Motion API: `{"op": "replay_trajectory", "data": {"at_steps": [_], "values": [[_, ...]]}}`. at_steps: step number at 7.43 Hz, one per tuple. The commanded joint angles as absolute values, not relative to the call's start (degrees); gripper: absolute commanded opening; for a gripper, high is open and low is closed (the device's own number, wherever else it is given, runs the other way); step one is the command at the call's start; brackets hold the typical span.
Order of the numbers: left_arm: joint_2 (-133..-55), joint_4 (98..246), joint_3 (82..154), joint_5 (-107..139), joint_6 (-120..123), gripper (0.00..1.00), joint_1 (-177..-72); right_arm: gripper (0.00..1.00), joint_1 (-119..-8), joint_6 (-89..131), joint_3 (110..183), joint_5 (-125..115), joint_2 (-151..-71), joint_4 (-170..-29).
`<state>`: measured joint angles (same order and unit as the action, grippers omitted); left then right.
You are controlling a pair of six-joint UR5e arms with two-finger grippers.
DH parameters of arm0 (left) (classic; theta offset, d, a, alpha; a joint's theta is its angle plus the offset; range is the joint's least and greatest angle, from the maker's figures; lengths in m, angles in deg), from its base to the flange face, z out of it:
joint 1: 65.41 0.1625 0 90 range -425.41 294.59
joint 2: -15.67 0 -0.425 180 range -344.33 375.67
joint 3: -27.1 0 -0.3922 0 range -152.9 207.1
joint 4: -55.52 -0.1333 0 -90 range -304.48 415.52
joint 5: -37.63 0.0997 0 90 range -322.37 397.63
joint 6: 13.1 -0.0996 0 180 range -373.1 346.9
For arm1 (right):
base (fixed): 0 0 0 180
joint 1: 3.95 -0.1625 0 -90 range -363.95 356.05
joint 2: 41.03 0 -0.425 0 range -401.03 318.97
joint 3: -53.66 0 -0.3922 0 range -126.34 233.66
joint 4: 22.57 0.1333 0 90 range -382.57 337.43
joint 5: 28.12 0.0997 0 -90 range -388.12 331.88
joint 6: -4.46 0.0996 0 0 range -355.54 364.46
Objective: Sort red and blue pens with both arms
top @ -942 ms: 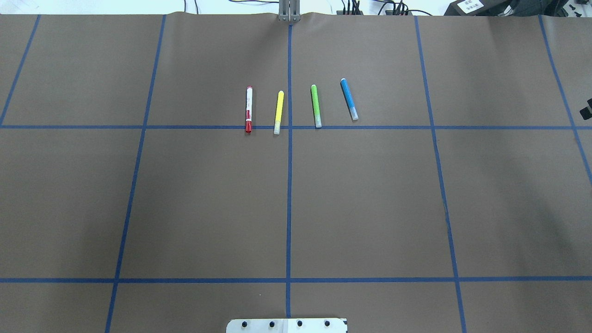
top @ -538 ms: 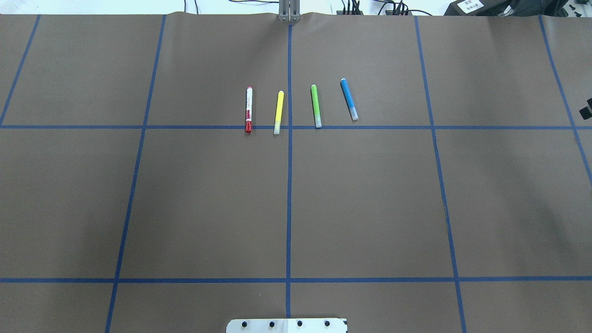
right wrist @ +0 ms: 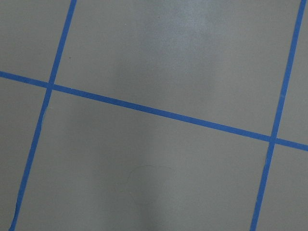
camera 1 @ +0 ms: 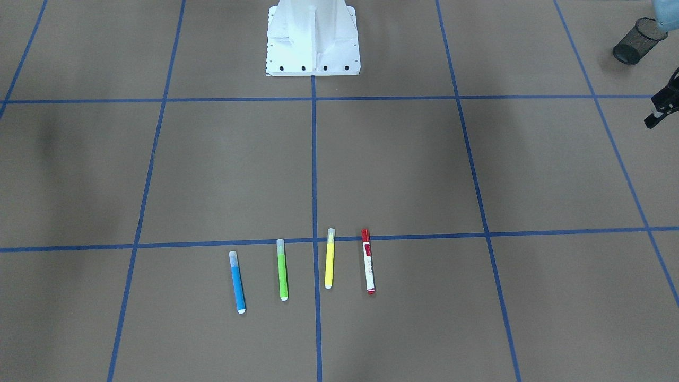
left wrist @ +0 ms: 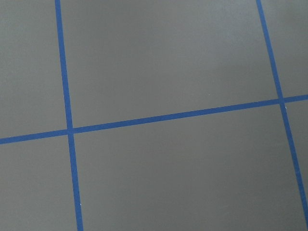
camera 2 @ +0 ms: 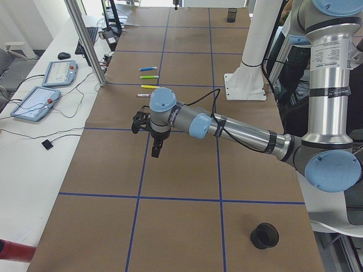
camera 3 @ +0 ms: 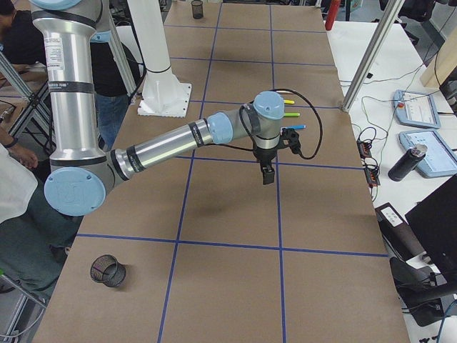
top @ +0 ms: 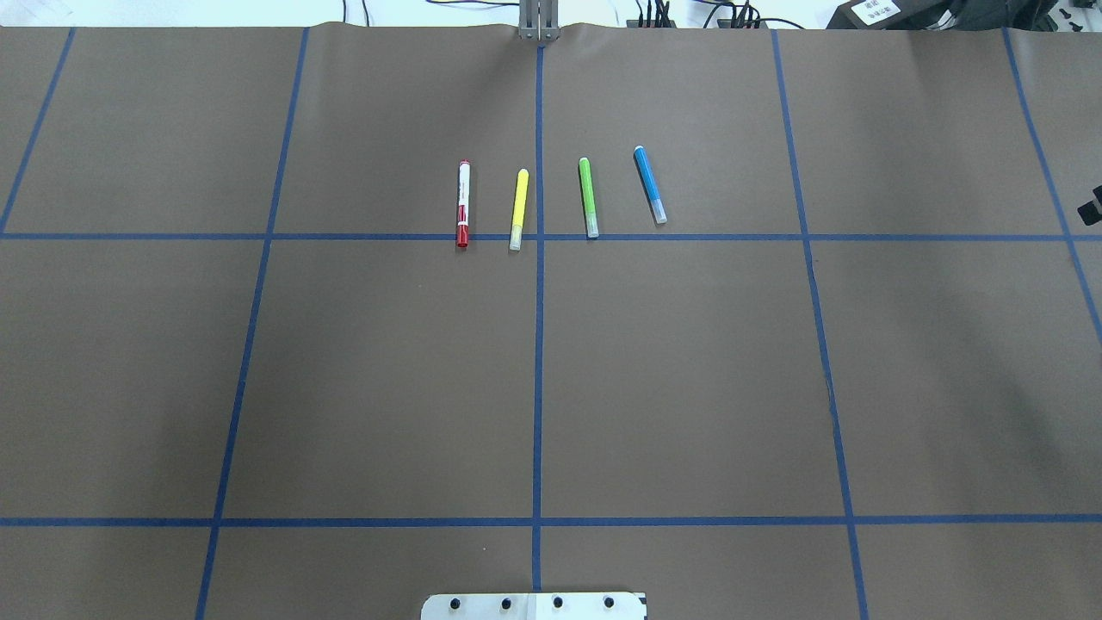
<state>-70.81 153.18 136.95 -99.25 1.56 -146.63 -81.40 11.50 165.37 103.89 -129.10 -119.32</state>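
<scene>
Pens in a row on the brown paper-covered table (top: pixel 689 387): the white-barrelled marker with red cap (top: pixel 463 204) and the blue pen with pale translucent cap (top: pixel 650 185) lie at the two ends, with a yellow pen (top: pixel 519 209) and a green pen (top: pixel 589 197) between them. The marker's red cap crosses a blue tape line (top: pixel 362 237); the blue pen lies tilted, just short of it. Out over bare paper hangs the left gripper (camera 2: pixel 155 150), well apart from the pens, and the right gripper (camera 3: pixel 268 174) likewise. Fingers spread or closed? Cannot tell for either.
</scene>
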Motion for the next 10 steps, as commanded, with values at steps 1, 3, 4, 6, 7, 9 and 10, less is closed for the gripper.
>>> {"op": "replay_trajectory", "data": {"at_steps": [1,3,4,6,7,9,10], "values": [[-70.99,153.17,136.78,-99.39,1.49,1.00,-146.36,1.00,-81.47,11.40,166.25,103.98,-129.54,-119.25],[-70.56,153.08,136.61,-99.30,1.31,1.00,-146.18,1.00,-81.39,11.49,166.69,103.90,-129.63,-119.16],[-70.47,152.91,136.96,-99.30,1.57,1.00,-146.18,1.00,-81.39,11.49,166.69,103.72,-129.63,-119.25],[-70.73,152.91,136.96,-98.95,1.66,1.00,-144.09,1.00,-81.39,11.49,166.60,103.54,-129.63,-119.16],[-70.64,152.99,136.87,-98.69,1.49,1.00,-143.99,1.00,-81.39,11.32,166.25,103.80,-129.63,-119.25],[-70.47,153.08,136.87,-98.51,1.66,1.00,-144.07,1.00,-81.39,11.58,166.43,103.72,-129.98,-119.25],[-70.38,153.08,137.04,-98.34,1.57,1.00,-144.42,1.00,-81.39,11.66,166.69,103.63,-129.98,-119.25]]}}
